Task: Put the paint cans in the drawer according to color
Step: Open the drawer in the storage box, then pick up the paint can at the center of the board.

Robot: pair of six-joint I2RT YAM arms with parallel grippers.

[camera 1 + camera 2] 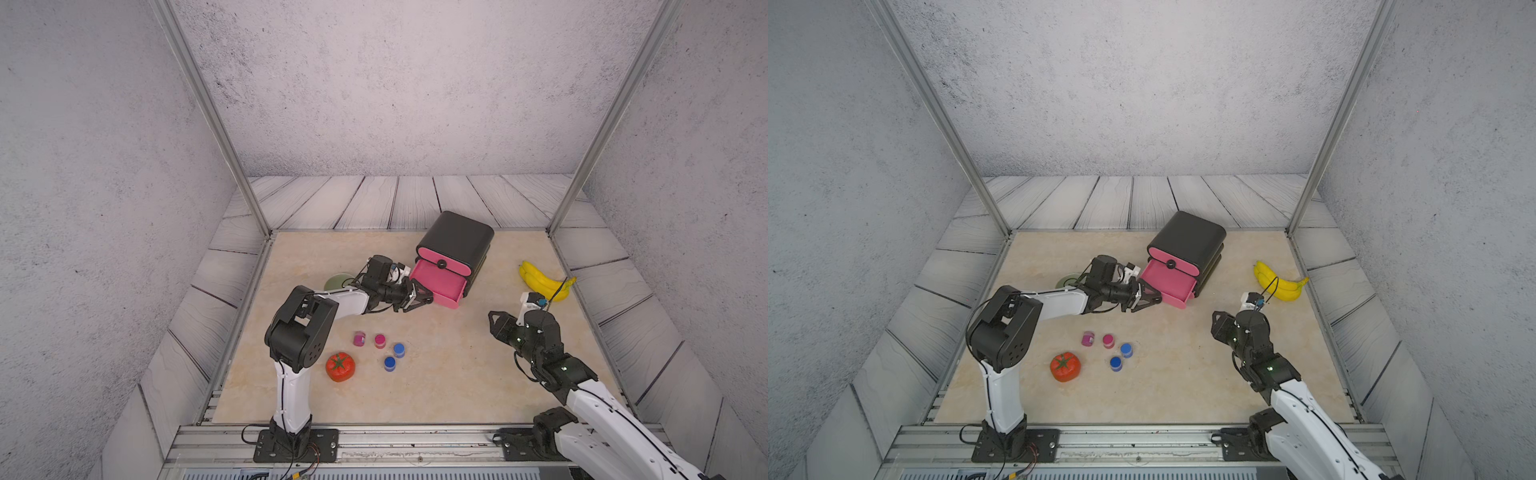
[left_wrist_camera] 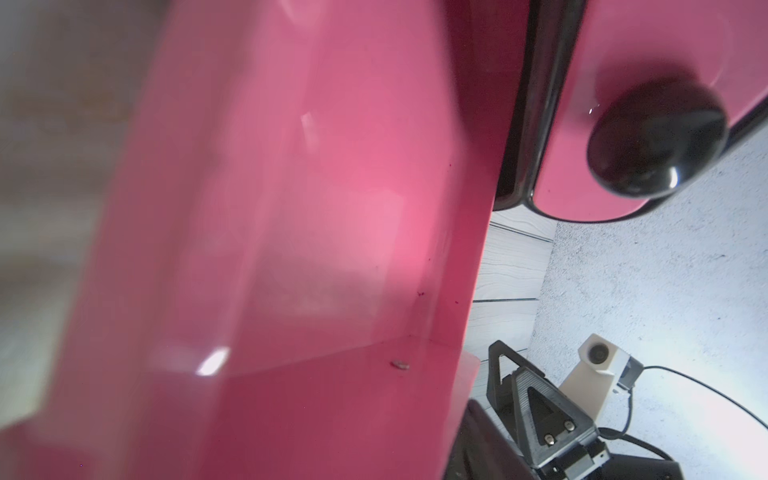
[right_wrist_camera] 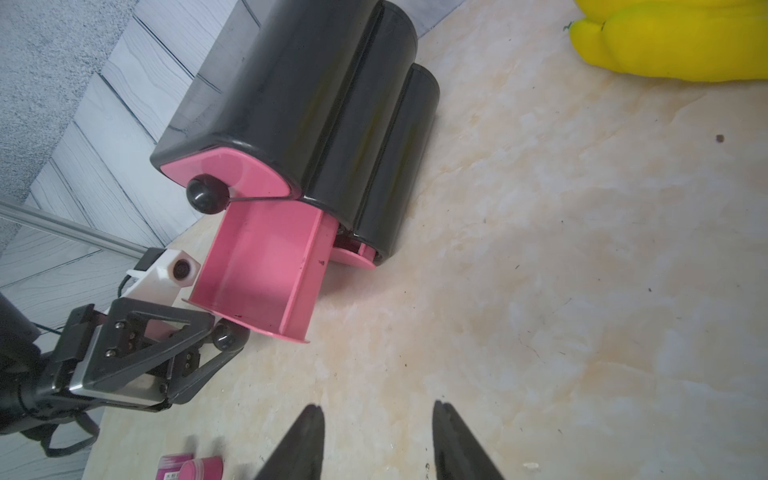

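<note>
The small cylindrical paint jars are waiting on the beige marbled table (image 1: 436,386), well apart from the cabinet. There are two magenta-lidded jars (image 1: 359,338) (image 1: 380,340) and two blue-lidded jars (image 1: 399,350) (image 1: 390,363), close together near the red plastic tomato (image 1: 340,366). No red-lidded jar is showing in any view.

The small black rounded cabinet (image 1: 457,237) is standing further back. Its middle pink drawer (image 1: 436,282) is hanging far out and is looking empty.

The left gripper (image 1: 424,297) is sitting at this drawer's round black knob (image 3: 228,336), with one finger on each side. I cannot tell whether it is pressing the knob or only surrounding it. The right gripper (image 3: 376,411) is hovering over bare table, its fingers apart and nothing between them.

In my judgement, several things are threatening here:
- If the left fingers are catching the knob while retreating, they may pull the drawer fully out or turn the light cabinet.
- The jars are crowding each other, so fingers closing on one may knock its neighbour over.
- One magenta jar seems to be lying on its side and may roll.
- Two colours may end up in one drawer.
</note>
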